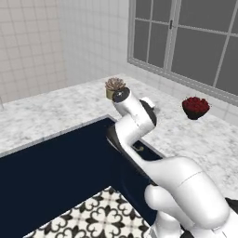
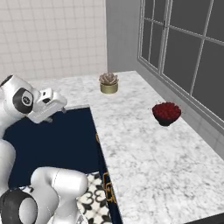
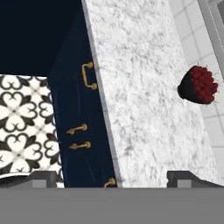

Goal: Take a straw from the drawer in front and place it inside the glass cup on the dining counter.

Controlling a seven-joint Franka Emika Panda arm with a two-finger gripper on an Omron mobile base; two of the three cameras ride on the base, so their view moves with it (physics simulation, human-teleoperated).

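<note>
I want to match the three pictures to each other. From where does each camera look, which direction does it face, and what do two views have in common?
Left base view: behind the arm's left, facing the marble counter corner and window; the white arm rises at lower right.
Right base view: behind its right, facing the same corner; the arm rises at lower left.
Hand view: on the hand, looking down at the counter edge and brass handles; the open gripper shows below.
Shared: all three show the bowl of red fruit; both base views show the potted succulent.
</note>
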